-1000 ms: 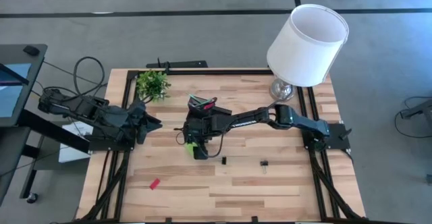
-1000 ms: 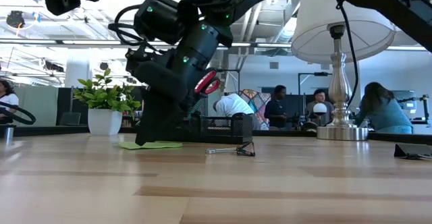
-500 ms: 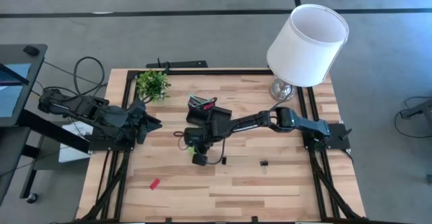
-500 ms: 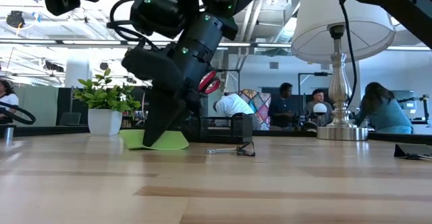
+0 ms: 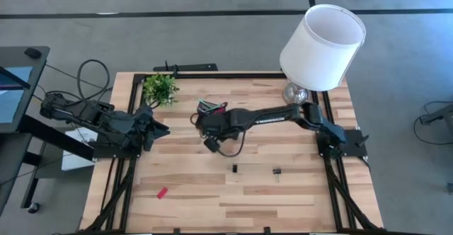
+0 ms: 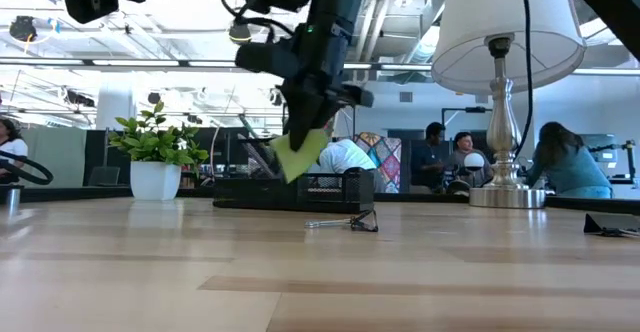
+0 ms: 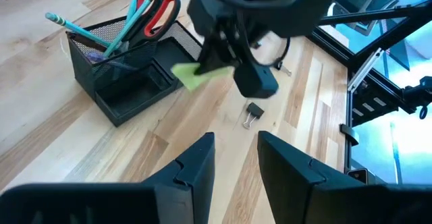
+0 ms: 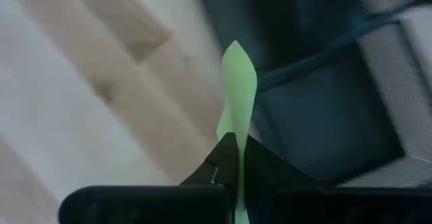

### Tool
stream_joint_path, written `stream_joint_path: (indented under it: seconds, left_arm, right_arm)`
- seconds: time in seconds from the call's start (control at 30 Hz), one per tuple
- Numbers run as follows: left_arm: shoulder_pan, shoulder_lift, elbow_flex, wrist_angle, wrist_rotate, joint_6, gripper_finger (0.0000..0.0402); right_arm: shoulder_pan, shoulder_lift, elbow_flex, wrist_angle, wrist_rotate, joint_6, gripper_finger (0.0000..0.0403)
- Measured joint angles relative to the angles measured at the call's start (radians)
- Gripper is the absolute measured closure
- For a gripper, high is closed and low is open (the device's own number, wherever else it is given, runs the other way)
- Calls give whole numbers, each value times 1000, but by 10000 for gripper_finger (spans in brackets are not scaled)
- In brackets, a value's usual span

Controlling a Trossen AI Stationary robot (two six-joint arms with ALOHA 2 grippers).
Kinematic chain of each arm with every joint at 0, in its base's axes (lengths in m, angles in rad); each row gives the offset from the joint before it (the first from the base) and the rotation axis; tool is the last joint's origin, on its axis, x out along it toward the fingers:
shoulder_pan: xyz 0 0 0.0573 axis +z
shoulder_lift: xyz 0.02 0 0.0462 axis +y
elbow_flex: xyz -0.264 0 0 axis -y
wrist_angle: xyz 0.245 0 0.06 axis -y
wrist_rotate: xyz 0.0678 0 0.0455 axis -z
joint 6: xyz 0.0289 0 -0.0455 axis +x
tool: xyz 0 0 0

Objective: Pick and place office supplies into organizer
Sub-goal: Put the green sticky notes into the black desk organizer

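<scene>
Lime-green, the sticky-note pad [image 6: 299, 153] hung pinched edge-on in the right gripper [image 7: 214, 61], whose jaws were shut on it, clear of the bench [image 5: 212, 192] and just beside the organizer [image 7: 128, 82]. The black mesh organizer stood near the potted plant [image 5: 160, 88], with pens [image 7: 71, 27] and red-handled scissors [image 7: 158, 8] already upright in its taller compartment and its low flat section seemingly bare. To place the pad well, the right arm would probably need to carry it over that low section, lower it until a corner was close to the floor of the tray, then let go, keeping clear of the scissor handles. The left gripper [image 7: 233, 158] waited at the left edge, jaws slightly parted and holding nothing. Two black clips [image 5: 276, 171] and a red eraser [image 5: 162, 192] lay loose nearer the front.
</scene>
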Motion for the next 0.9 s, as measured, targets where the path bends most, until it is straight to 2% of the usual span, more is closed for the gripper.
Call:
stream_joint_path:
  seconds: [0.1,0.27,0.4,0.53,0.73,0.9]
  left_arm:
    - [0,0,0,0,0,1,294]
    - [0,0,0,0,6,2,294]
    - [0,0,0,0,30,3,294]
    - [0,0,0,0,34,5,294]
    - [0,0,0,0,33,20,294]
    - [0,0,0,0,33,21,294]
  right_arm:
    - [-19,-26,-2,-63,39,60,397]
    - [-75,-33,0,-157,43,123,400]
    - [-120,-16,0,-159,36,123,400]
    - [-155,-17,0,-125,-17,90,398]
    - [-166,-17,2,-122,-60,-15,345]
    - [-165,-17,2,-122,-69,-22,298]
